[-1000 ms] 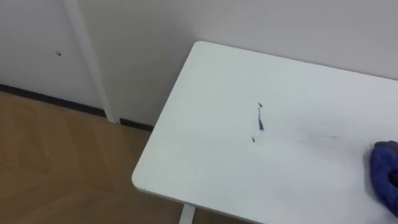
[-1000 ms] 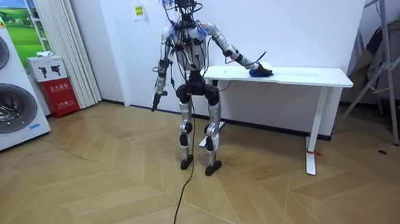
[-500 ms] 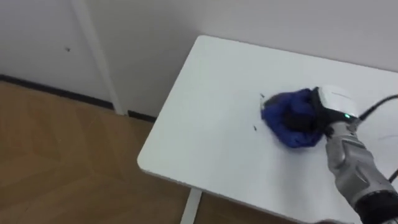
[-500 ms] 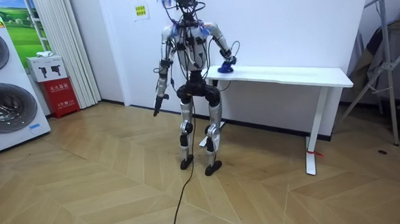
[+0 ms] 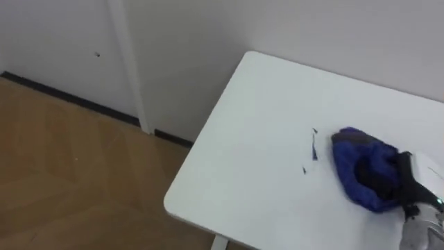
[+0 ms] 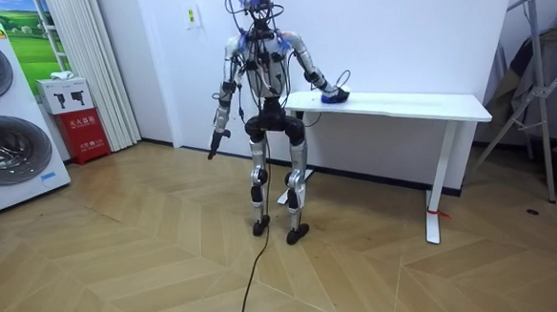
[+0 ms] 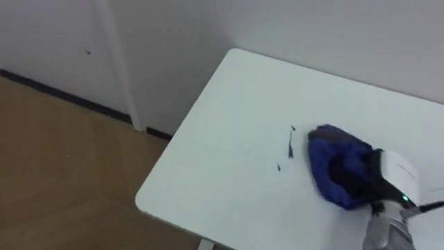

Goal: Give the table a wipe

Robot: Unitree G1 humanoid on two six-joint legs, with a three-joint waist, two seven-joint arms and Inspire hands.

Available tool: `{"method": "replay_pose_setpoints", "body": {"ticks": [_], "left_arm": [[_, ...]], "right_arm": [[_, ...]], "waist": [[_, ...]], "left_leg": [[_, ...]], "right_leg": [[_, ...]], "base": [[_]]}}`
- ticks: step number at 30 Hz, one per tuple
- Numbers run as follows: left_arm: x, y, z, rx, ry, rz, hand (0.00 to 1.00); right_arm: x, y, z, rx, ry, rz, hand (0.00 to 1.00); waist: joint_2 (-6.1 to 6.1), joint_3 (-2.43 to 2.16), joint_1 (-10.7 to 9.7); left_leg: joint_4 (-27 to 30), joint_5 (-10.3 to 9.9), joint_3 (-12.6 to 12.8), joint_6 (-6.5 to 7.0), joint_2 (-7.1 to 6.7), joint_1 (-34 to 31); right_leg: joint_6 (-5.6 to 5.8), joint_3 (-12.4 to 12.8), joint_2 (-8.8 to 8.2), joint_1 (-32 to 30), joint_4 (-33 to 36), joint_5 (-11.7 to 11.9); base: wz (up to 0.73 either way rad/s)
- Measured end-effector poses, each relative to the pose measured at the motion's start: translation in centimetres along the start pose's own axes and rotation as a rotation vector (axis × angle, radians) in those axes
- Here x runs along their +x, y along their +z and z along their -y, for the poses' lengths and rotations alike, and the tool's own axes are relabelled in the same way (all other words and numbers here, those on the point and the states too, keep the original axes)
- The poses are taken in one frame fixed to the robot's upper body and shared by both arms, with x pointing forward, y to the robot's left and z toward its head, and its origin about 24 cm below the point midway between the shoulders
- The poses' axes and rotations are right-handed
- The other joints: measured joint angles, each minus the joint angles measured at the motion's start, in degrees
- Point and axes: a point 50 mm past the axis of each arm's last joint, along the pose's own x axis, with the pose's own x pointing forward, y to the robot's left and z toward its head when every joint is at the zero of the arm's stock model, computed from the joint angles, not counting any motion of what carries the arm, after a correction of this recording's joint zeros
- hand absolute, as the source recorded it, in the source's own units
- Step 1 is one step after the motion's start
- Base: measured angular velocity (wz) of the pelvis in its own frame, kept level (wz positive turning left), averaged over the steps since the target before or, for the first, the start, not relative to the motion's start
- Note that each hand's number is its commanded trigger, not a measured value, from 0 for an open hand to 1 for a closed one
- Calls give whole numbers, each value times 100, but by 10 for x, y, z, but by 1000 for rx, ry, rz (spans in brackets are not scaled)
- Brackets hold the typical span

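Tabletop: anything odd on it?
Yes: a few small dark marks on the white table, just left of the blue cloth that the right hand grips. They look like unwiped streaks; nothing else looks off.

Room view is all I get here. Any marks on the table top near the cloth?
Observer: Yes. The eye views show a few small dark marks on the white table, toward its left end.
Operator: Is the cloth on them?
Observer: No. The blue cloth sits just to the right of the marks with a narrow gap between, and the right hand is on it.
Operator: Cloth spread flat?
Observer: No, it is bunched into a lump.
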Motion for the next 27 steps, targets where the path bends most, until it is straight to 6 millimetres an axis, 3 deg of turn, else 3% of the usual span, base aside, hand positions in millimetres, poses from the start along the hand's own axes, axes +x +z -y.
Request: {"method": "replay_pose_setpoints", "body": {"ticks": [1,2,6,9,10,11,12,13,14,16,17,18,20,21,22,23,24,25,26,27], "left_arm": [[0,3,0,9,1,17,0],[1,8,1,11,0,32,0],[1,17,5,24,-10,60,0],[-1,24,21,71,-57,78,0],[-2,23,28,74,-74,72,0],[-3,23,33,76,-88,67,0],[-4,22,34,82,-93,61,0],[-3,22,35,85,-99,51,0],[-2,26,34,85,-100,55,0],[-2,37,36,95,-114,88,0],[-2,43,38,112,-127,107,0],[-1,48,39,112,-131,117,0],[-1,41,41,118,-141,92,0],[-1,38,40,118,-138,84,0],[0,37,36,122,-129,75,0],[2,37,32,127,-118,74,0],[3,38,28,125,-108,77,0],[5,44,19,107,-80,94,0],[7,51,8,106,-52,115,0],[8,53,3,103,-38,120,0]], "right_arm": [[-3,-13,3,-1,-11,-44,100],[-4,-21,5,-8,-15,-70,100],[1,-13,4,-10,-9,-88,100],[16,18,3,-29,2,-61,100],[21,37,0,-50,22,-33,100],[26,63,-1,-86,46,33,100],[28,79,-2,-119,62,87,100],[25,115,-12,-163,108,205,100],[23,151,-15,-211,125,321,100],[13,196,-19,-234,138,476,100],[9,213,-20,-230,145,543,100],[9,219,-20,-238,150,562,100],[13,219,-21,-244,168,555,100],[14,215,-22,-247,171,542,100],[18,204,-23,-234,170,494,100],[22,190,-23,-193,158,440,100],[23,183,-23,-183,147,415,100],[24,165,-25,-159,133,366,100],[25,150,-26,-105,118,321,100],[25,142,-26,-79,112,297,100]], "waist": [[10,-35,-89],[18,-40,-114],[81,-35,-83],[212,-7,90],[221,28,223],[261,31,390],[259,37,430],[238,57,592],[261,110,728],[180,224,878],[143,249,1047],[137,258,1091],[161,251,1373],[170,251,1392],[179,254,1398],[188,246,1401],[180,225,1384],[169,218,1345],[153,207,1305],[146,202,1299]], "left_leg": [[3,-44,3,72,0,30],[5,-80,10,132,5,63],[2,-204,78,231,65,82],[47,-217,340,221,117,71],[38,-212,380,211,132,56],[36,-205,496,202,177,30],[41,-197,502,198,192,3],[53,-180,513,184,206,-48],[100,-176,565,164,221,-88],[254,-194,509,127,254,-248],[443,-248,489,114,314,-395],[548,-270,457,116,320,-456],[625,-293,423,130,363,-538],[645,-293,444,132,411,-570],[808,-315,523,130,474,-727],[951,-354,578,119,506,-791],[1001,-382,593,110,542,-831],[1045,-430,655,60,655,-844],[1167,-476,794,-25,855,-926],[1260,-496,790,-74,948,-985]], "right_leg": [[22,-7,0,39,-20,-7],[39,9,1,69,-42,-14],[101,31,40,65,-52,-1],[99,170,72,-63,-23,39],[63,292,101,-187,78,63],[1,339,141,-341,150,101],[-25,309,156,-416,195,117],[-84,279,177,-576,304,122],[-147,231,186,-680,400,98],[-215,157,132,-889,566,0],[-246,42,73,-1021,735,-76],[-244,-55,39,-1049,815,-110],[-198,-261,-110,-1251,1256,-167],[-117,-316,-149,-1316,1404,-174],[-31,-479,-418,-1435,1978,-325],[75,-604,-928,-1510,2544,-481],[110,-623,-1181,-1512,2717,-494],[163,-579,-1566,-1434,2759,-454],[235,-483,-1824,-1343,2615,-339],[248,-421,-1901,-1305,2500,-230]], "base": [[0],[-10],[-27],[-55],[-85],[-88],[-88],[-62],[-40],[8],[29],[39],[32],[30],[45],[53],[66],[70],[65],[48]]}}
